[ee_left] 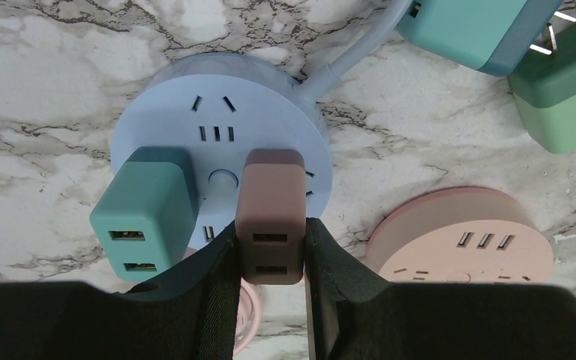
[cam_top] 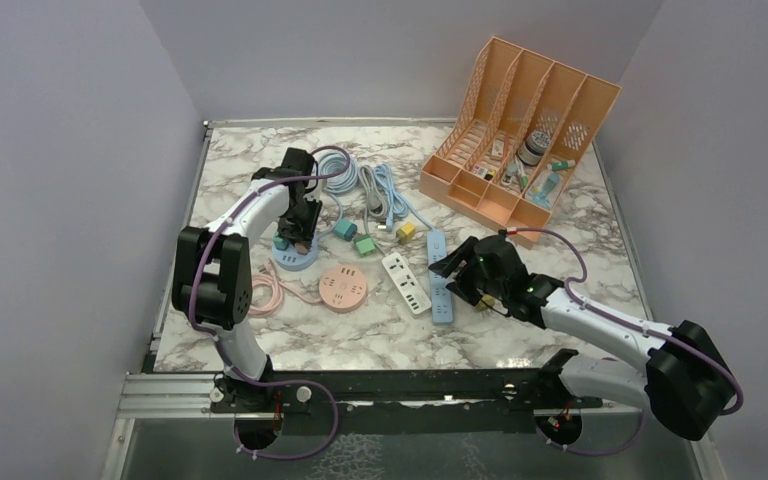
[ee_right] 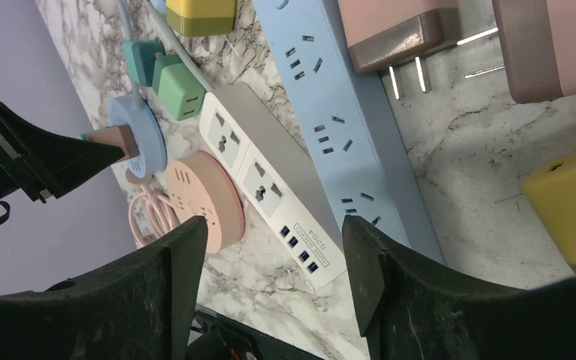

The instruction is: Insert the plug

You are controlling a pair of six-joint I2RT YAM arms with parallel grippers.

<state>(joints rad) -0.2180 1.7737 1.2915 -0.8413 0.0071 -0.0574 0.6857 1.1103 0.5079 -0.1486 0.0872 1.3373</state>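
Observation:
A round light-blue power socket [ee_left: 217, 112] lies on the marble table, left of centre in the top view [cam_top: 293, 260]. A teal charger plug [ee_left: 146, 210] stands plugged into it. My left gripper [ee_left: 271, 240] is shut on a brown charger plug [ee_left: 271, 195], which stands upright with its base against the socket's face. Its prongs are hidden. My right gripper [ee_right: 274, 247] is open and empty. It hovers over the middle of the blue power strip [cam_top: 440, 275].
A pink round socket [cam_top: 343, 286] and a white power strip [cam_top: 406, 282] lie between the arms. Loose teal [cam_top: 345, 230], green [cam_top: 364, 244] and yellow [cam_top: 406, 231] chargers and coiled cables [cam_top: 365, 185] lie behind. An orange file organizer [cam_top: 520, 130] stands at the back right.

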